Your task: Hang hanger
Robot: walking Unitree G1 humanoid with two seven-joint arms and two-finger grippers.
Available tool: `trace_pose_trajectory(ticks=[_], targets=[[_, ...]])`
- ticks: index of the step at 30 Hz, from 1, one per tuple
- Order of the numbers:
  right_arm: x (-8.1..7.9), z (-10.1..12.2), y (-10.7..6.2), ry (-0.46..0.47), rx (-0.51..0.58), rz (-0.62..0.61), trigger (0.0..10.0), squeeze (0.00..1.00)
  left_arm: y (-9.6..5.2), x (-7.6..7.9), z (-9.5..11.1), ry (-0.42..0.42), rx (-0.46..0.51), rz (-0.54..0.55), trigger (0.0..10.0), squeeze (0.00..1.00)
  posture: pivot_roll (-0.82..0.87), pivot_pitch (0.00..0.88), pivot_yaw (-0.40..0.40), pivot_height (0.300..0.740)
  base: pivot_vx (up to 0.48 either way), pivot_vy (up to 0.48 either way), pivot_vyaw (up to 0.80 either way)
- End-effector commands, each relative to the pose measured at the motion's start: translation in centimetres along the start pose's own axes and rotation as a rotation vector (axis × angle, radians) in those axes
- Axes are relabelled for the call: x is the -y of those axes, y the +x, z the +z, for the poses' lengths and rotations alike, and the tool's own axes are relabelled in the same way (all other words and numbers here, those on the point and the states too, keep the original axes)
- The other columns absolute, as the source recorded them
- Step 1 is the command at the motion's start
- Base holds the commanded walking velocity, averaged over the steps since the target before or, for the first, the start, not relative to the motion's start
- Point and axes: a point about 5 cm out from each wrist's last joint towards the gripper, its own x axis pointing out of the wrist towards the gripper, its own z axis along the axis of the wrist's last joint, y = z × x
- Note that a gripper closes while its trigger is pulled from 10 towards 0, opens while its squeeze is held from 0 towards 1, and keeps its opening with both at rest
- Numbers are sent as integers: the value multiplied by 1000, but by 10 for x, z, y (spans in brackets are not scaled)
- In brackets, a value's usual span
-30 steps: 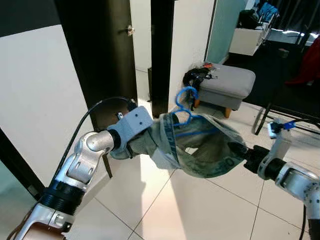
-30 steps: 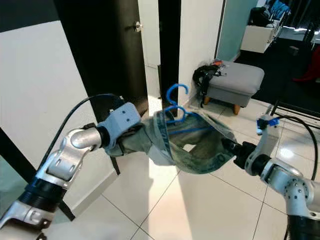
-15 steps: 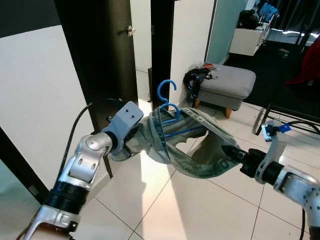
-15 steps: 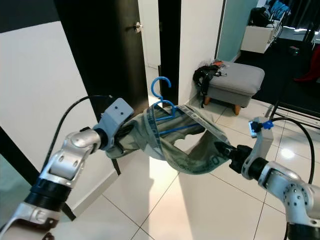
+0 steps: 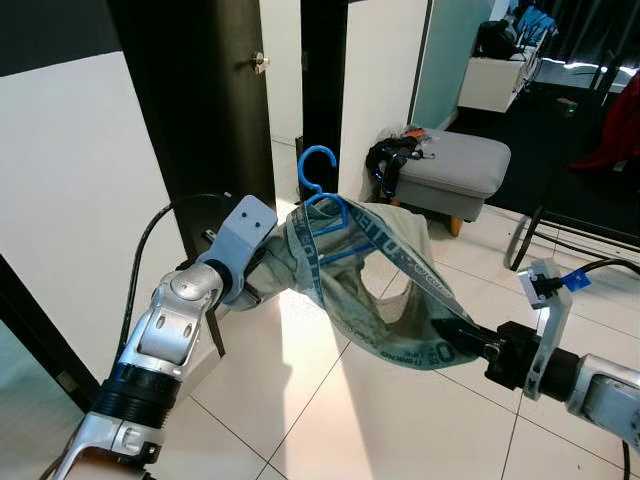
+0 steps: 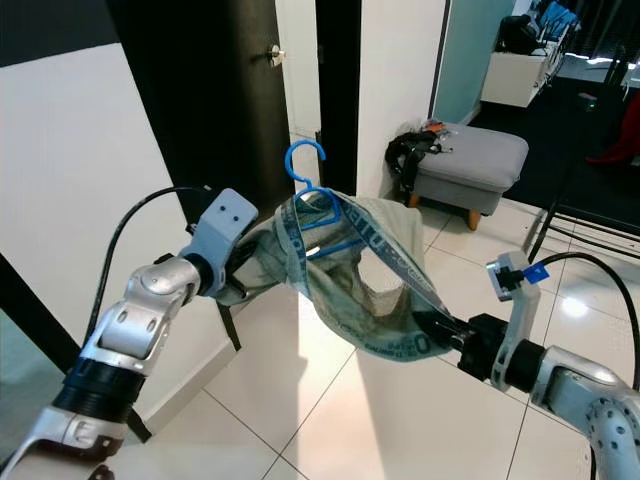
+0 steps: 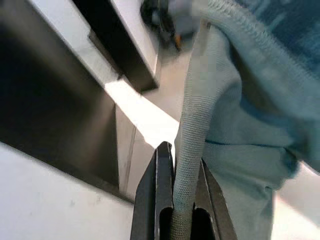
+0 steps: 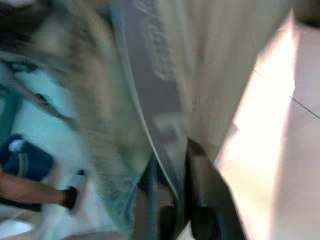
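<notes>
Blue hanger (image 5: 322, 190): carrying grey-green garment (image 5: 385, 290), held mid-air between both arms, not yet hung; clothes rack beyond, at the right. Left gripper (image 7: 179, 197): fingers clamped on garment's ribbed edge. Right gripper (image 6: 452, 338): pinching the lower hem.

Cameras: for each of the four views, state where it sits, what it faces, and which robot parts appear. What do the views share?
Head eyes: look down at the garment on a blue hanger, both silver arms in view.
Left wrist: along the left gripper, clamped on the hem.
Right wrist: blurred, along the right gripper into cloth.
Shared: the garment.
</notes>
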Motion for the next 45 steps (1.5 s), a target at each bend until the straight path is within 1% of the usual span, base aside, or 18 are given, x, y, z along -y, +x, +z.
trace_pose_trajectory(ticks=[1,5,8,10,14,16,19,20,21,22,24,25,28,29,30,33,37,45], targets=[[10,-10,1,8,-32,-74,10000,1000,-2,-2,11,-8,86,17,10000,0,137,0,32,740,0,0,0],[17,-15,2,15,-37,-118,10000,1000,-3,4,15,-59,139,-7,10000,0,143,0,30,740,0,0,0],[24,-20,-1,16,-40,-162,10000,1000,-6,5,8,-95,148,-6,10000,0,142,0,29,740,0,0,0],[36,-19,-6,18,18,-248,10000,1000,-10,4,-4,-110,136,6,10000,0,139,0,27,740,0,0,0],[42,-17,-8,18,52,-291,10000,1000,-12,4,-9,-109,126,10,10000,0,139,0,27,740,0,0,0],[56,-14,-13,29,128,-402,10000,1000,-15,3,-20,-126,113,25,10000,0,135,0,24,740,0,0,0],[65,-15,-15,62,170,-475,10000,1000,-18,5,-33,-119,78,22,10000,0,136,0,21,740,0,0,0],[72,-24,-16,121,192,-535,10000,855,-24,7,-51,-104,29,19,10000,0,133,0,19,740,0,0,-688],[72,-24,-16,121,192,-535,10000,855,-24,7,-51,-104,29,19,10000,0,133,0,19,740,0,0,-688],[78,-40,-15,198,188,-588,10000,0,-30,10,-70,-92,-27,21,10000,0,134,0,18,740,0,0,-781],[78,-40,-15,198,188,-588,10000,0,-30,10,-70,-92,-27,21,10000,0,134,0,18,740,0,0,-781],[80,-53,-13,247,176,-618,10000,0,-36,12,-86,-85,-70,25,10000,0,135,0,17,740,0,0,-781],[80,-65,-11,271,156,-630,10000,0,-42,16,-99,-90,-103,25,10000,0,135,0,16,740,0,0,-781],[80,-85,-11,279,111,-670,10000,0,-51,24,-116,-128,-143,24,10000,0,133,0,16,740,0,0,-781],[80,-85,-11,279,111,-670,10000,0,-51,24,-116,-128,-143,24,10000,0,133,0,16,740,0,0,-781],[80,-122,-15,281,20,-751,10000,0,-66,36,-135,-189,-179,30,10000,0,133,0,16,740,0,0,-781],[79,-135,-17,231,-29,-773,10000,0,-69,36,-133,-174,-152,58,10000,0,129,0,9,740,217,0,-781],[81,-142,-15,231,-18,-808,10000,0,-66,33,-125,-90,-92,112,10000,0,134,0,9,740,428,0,-98]])
